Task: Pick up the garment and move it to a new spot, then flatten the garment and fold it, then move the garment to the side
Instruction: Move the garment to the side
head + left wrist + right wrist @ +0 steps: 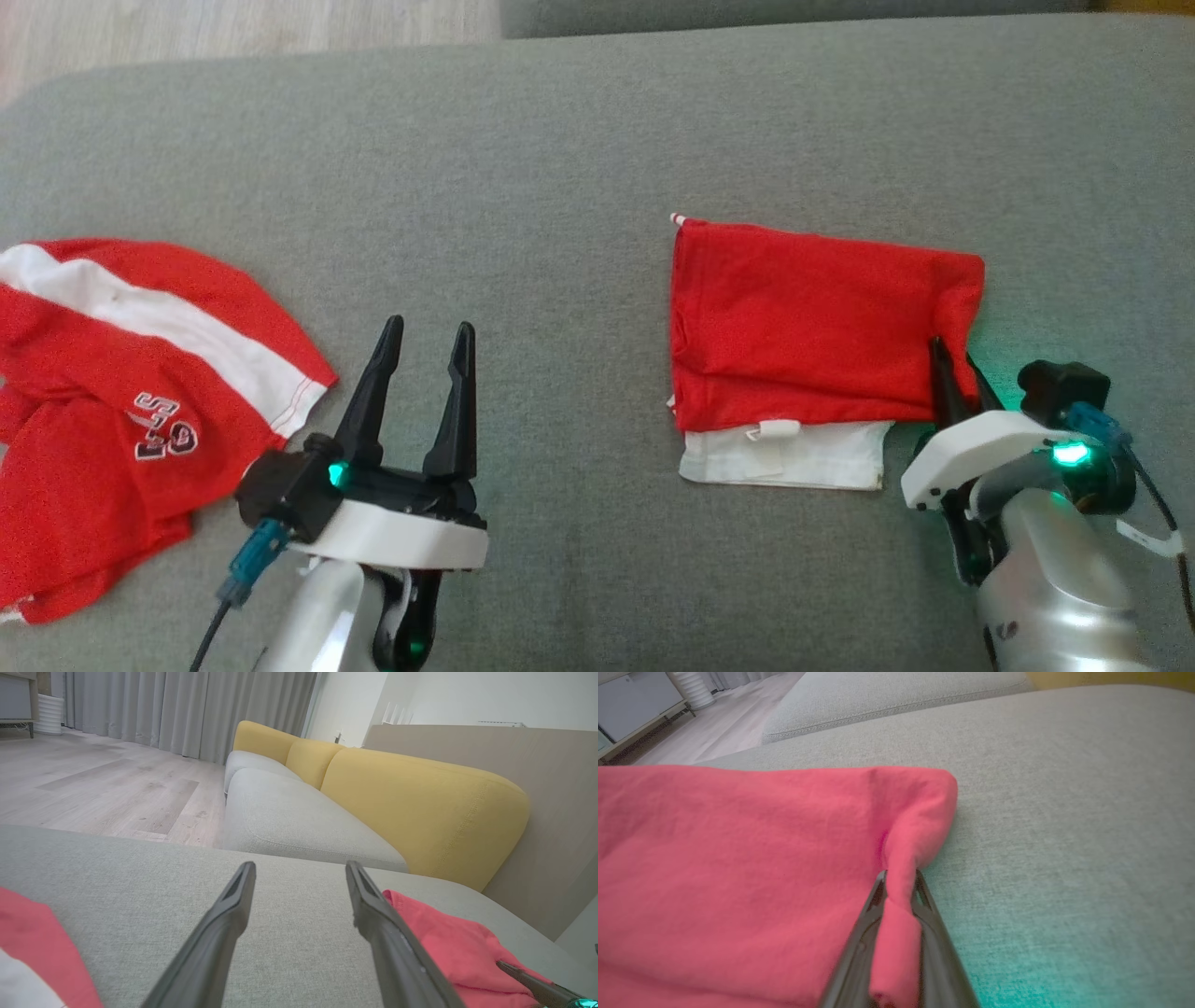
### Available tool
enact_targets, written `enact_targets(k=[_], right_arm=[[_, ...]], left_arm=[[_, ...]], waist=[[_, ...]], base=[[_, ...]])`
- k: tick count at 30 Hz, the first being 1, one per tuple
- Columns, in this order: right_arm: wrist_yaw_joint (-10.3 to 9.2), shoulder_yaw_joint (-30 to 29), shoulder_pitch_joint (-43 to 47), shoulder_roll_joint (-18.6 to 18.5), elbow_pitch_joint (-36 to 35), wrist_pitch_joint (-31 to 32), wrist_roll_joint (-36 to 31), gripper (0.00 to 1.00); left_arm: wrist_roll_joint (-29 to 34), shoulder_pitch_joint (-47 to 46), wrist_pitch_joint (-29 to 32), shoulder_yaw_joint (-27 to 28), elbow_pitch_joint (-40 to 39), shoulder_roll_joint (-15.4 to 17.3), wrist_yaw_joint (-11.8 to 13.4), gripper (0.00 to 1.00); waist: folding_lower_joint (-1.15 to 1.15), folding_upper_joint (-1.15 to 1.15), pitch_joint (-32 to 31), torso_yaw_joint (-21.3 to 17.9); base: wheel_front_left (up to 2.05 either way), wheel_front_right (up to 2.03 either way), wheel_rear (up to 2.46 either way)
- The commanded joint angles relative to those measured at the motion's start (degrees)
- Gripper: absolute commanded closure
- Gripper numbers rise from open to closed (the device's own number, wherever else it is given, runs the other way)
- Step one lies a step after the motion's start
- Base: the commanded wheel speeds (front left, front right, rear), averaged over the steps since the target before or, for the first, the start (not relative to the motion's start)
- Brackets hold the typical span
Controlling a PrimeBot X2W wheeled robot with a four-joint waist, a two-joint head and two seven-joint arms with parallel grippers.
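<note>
Surface: we note a grey seat cushion (560, 168), coarse woven cloth, broad and flat with rounded corners.

Garments, two. The folded garment (812, 317) is soft red knit, a rough rectangle lying right of centre on the cushion. A white layer (794, 462) shows as a strip along its near edge, with a small white tab on it. The second garment (121, 373) is red with a white band and stitched lettering. It lies crumpled at the far left, well apart from the first.

Pincers, two, each with two long dark tapered fingers. The right pincer (954, 364) is pressed together on the near right corner of the folded garment. In the right wrist view we see a ridge of red cloth bunched up between the fingers. The left pincer (429, 327) is spread wide with nothing in it, over bare cushion between the two garments.

Around: we count three yellow back cushions (420, 802), smooth and rounded, behind a further grey seat. A pale wood floor (103, 784) and grey pleated curtains (187, 709) lie beyond. Nothing lies on the cushion between the left pincer and the folded garment.
</note>
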Motion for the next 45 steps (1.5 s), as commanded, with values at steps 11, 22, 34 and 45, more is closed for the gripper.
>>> enact_targets(k=[11,22,34,45], right_arm=[[-0.05,4.4,-7.7,-13.3,-5.3,-0.6,-4.3,1.0],[-0.05,4.6,-12.3,-27.9,-0.1,1.4,-4.2,1.0],[-0.05,-2.7,-17.4,-34.9,9.3,1.3,-11.4,1.0],[-0.05,-10.6,-19.1,-30.3,10.8,-0.3,-19.7,0.0]], left_arm=[[-0.7,-1.0,-0.5,2.0,-2.7,0.0,-0.3,0.0],[-0.9,-2.3,-0.5,1.7,-3.0,0.0,-0.3,0.0],[-0.7,-3.9,-0.5,1.4,-3.0,0.0,-0.3,0.0],[-0.5,-3.8,-0.5,1.3,-2.3,0.0,-0.3,0.0]], waist=[[0.0,0.0,-1.6,-1.5],[0.0,0.0,2.1,1.6],[0.0,0.0,5.2,3.8],[0.0,0.0,2.5,2.0]], base=[[0.0,0.0,0.0],[0.0,0.0,0.0],[0.0,0.0,0.0],[0.0,0.0,0.0]])
